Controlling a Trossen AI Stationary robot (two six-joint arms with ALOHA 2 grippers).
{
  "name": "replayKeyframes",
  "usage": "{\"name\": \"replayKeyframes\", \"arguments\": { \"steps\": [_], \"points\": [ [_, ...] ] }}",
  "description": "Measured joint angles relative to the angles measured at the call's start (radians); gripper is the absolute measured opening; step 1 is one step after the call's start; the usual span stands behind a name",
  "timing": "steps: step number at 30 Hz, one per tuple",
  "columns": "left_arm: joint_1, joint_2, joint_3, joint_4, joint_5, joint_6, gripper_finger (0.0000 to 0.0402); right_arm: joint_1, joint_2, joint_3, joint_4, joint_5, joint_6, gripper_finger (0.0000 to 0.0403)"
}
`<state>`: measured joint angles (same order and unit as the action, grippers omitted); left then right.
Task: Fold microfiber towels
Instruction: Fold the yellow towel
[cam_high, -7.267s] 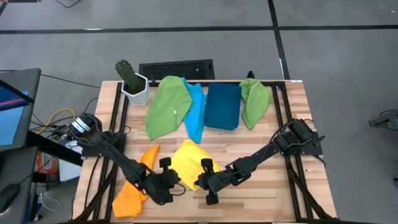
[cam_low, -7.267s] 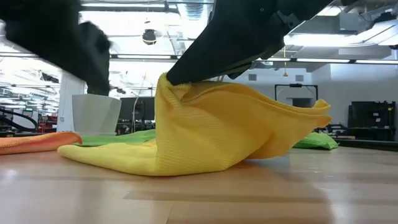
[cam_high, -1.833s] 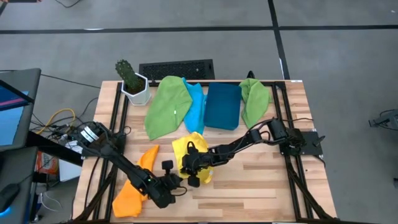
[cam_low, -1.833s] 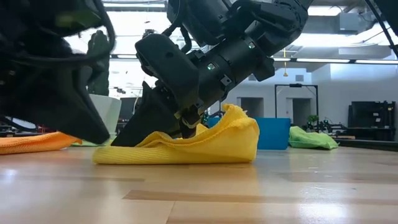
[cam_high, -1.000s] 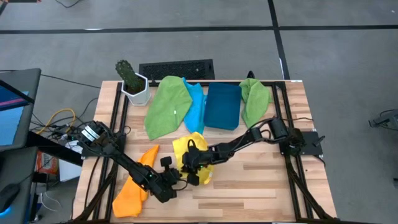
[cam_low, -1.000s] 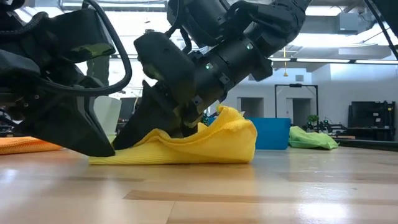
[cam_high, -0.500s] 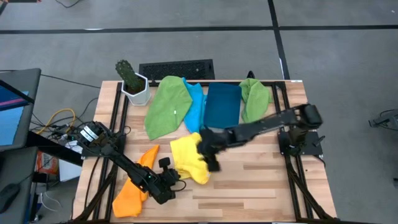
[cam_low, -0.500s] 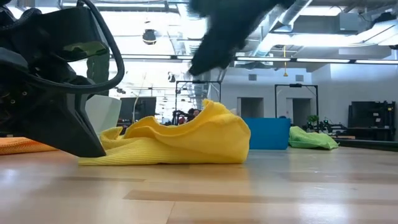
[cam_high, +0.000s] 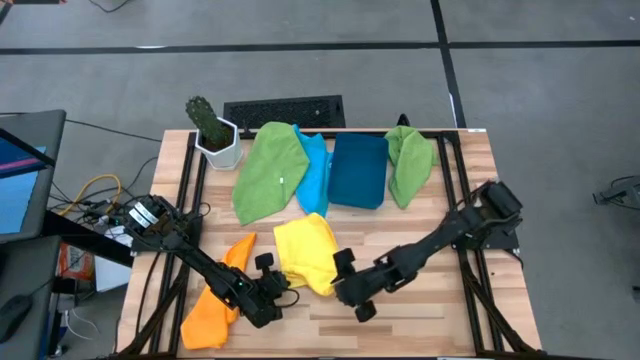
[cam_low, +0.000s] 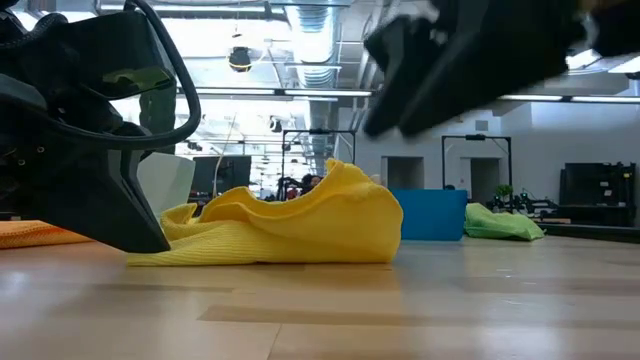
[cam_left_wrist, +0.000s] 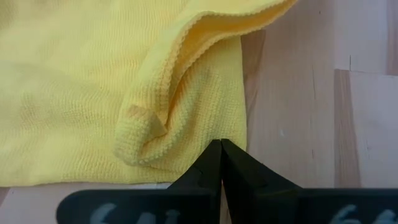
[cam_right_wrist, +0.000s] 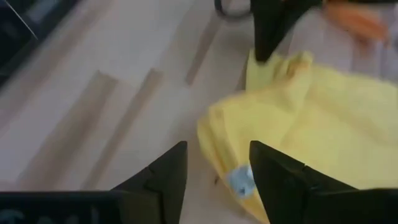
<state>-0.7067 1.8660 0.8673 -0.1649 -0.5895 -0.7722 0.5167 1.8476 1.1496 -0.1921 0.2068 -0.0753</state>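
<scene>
A yellow microfiber towel (cam_high: 305, 255) lies folded over on the wooden table, its doubled edge toward the right (cam_low: 385, 235). My left gripper (cam_left_wrist: 221, 144) is shut, its tips on the towel's near left corner (cam_high: 287, 285). My right gripper (cam_right_wrist: 214, 167) hangs open just off the towel's near right side (cam_high: 340, 288), holding nothing. An orange towel (cam_high: 218, 295) lies under the left arm. Two green towels (cam_high: 270, 170) (cam_high: 410, 160) and a light blue one (cam_high: 315, 178) lie at the back. My left gripper presses its shut fingertips down on the yellow towel's near edge, beside a corner (cam_left_wrist: 233, 163). The fingers slant down from the table's near left. The cloth lies flat on the table there, puckered into a small fold (cam_left_wrist: 146, 140) just beyond the tips.
A dark blue bin (cam_high: 358, 170) stands at the back between the towels. A potted cactus (cam_high: 213, 135) is at the far left corner, with a keyboard (cam_high: 285, 110) behind the table. Bare wood (cam_high: 430, 300) lies to the near right.
My right gripper has let go of the yellow towel's folded top, opened, risen and swung toward the table's near right, rolling as it went. The towel has settled a little and stays folded over.
</scene>
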Motion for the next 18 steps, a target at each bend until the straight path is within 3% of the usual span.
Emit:
{"name": "replayKeyframes", "arguments": {
  "steps": [5,10,13,18],
  "points": [
    [0.0,0.0,0.0,-0.001,0.001,0.0,0.0,-0.002,0.076,0.029,-0.017,0.027,0.061,0.0227],
    [0.0,0.001,0.0,-0.001,0.001,0.0,0.0,-0.009,0.088,0.031,-0.02,0.033,0.079,0.0224],
    [0.0,0.001,0.0,-0.001,0.001,0.0,0.0,-0.01,0.088,0.031,-0.028,0.052,0.093,0.0195],
    [0.0,0.001,0.0,-0.001,0.0,0.0,0.0,-0.01,0.088,0.031,-0.052,0.056,0.078,0.0106]
  ]
}}
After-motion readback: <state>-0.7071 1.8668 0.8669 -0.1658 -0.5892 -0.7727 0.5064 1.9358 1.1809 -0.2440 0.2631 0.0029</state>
